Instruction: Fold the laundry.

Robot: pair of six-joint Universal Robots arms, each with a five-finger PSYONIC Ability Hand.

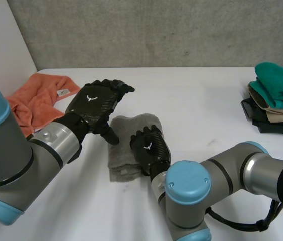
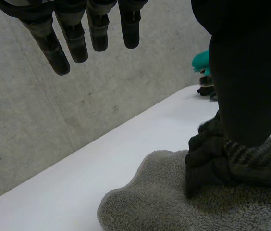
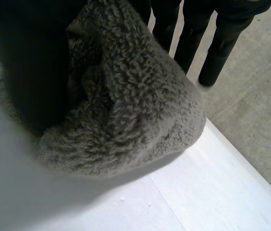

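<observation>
Head view: right hand (image 1: 150, 145) pinches grey towel (image 1: 124, 153), fingers closed on its fold; left hand (image 1: 94, 103) hovers, fingers straight. Fold should land squarely, edges aligned.

The grey towel (image 1: 122, 153) is thick terry cloth with a coarse, looped, matt pile. The white surface (image 1: 206, 108) is smooth with a faint sheen. The left hand (image 1: 94, 103) has a black, woven-pattern, slightly glossy shell, and the wall (image 1: 156, 30) is rough, pitted concrete.

Bright, even light, probably from overhead; a soft shadow lies on the table (image 3: 212, 192) beneath the towel (image 3: 140, 110).
</observation>
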